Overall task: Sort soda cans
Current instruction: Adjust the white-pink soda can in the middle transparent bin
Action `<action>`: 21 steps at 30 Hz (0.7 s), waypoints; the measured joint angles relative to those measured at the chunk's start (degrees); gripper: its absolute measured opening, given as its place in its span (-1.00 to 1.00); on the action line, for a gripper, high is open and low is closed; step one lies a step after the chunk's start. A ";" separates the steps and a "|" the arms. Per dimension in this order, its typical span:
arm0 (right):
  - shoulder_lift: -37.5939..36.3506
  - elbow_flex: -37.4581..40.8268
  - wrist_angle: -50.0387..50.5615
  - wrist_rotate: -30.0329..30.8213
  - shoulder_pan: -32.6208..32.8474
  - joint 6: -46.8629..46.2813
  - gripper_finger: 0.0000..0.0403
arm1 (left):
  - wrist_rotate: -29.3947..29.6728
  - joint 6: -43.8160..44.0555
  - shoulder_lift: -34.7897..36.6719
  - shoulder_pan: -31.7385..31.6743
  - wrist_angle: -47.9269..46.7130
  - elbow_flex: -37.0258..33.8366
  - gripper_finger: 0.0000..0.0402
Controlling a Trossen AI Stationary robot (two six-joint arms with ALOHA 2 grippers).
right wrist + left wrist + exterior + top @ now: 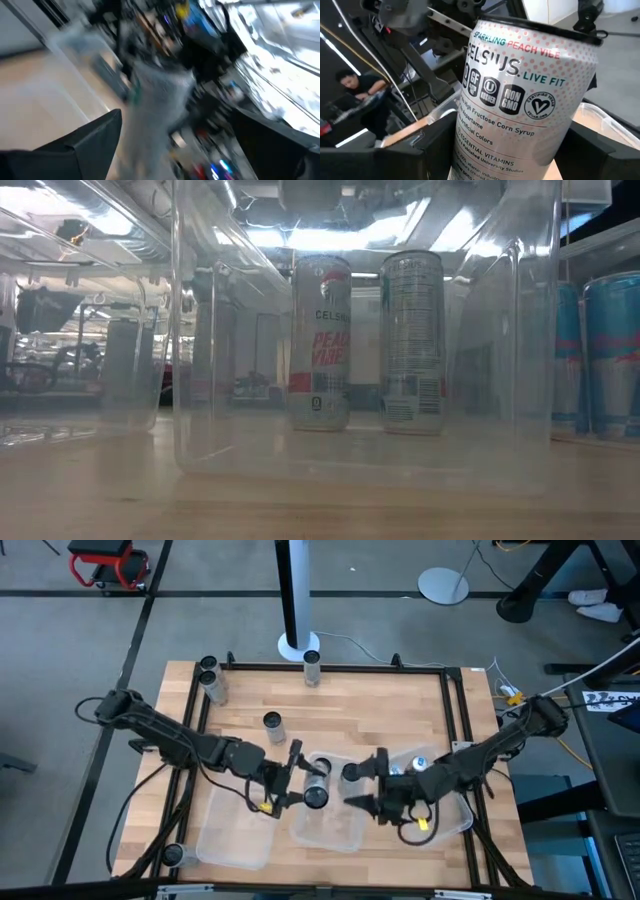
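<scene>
Sorting looks to us about halfway done — several cans are already in the clear bins, others wait out on the table. In the low view two white cans stand upright inside the middle bin, and blue cans stand in the bin to the right of it. From above we count cans not yet sorted: a pair at the far left corner of the table, one at the far edge, one on the open wood, and one near the front left corner.

We see the left gripper stretched in from the left side, holding a white can clenched between its fingers just over the left edge of the middle bin. Its wrist view confirms this: the can fills the picture, tilted, with a dark finger on either side.

Our right gripper reaches in from the right, hanging over the middle bin close to the left one, fingers spread wide and holding nothing. We judge the next step to be passing the held can to the right gripper — then fetching the stragglers.
</scene>
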State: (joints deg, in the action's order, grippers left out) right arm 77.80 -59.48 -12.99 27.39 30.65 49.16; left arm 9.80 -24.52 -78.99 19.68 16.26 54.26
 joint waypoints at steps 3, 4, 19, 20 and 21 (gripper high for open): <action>2.32 0.07 -4.56 -4.52 -1.15 -1.38 0.85 | 0.52 -1.35 -0.36 0.09 0.95 0.00 0.32; 2.92 0.07 -5.74 -4.81 -1.53 -1.84 0.85 | 0.68 -1.56 -0.65 0.07 1.51 0.00 0.32; 5.67 -1.07 -4.32 -10.43 -2.92 4.87 0.85 | 1.59 14.24 -2.22 -1.50 -2.35 0.04 0.32; 5.69 -2.04 -1.16 -9.86 -2.92 5.14 0.85 | 1.48 15.92 -2.22 -1.87 -3.56 0.04 0.32; 5.69 -3.08 2.11 -8.94 -2.92 5.35 0.85 | 1.29 17.23 -2.22 -2.26 -4.33 0.19 0.32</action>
State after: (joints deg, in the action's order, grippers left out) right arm 83.48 -62.56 -10.88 18.45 27.73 54.52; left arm 11.09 -7.29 -81.21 17.42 11.93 54.45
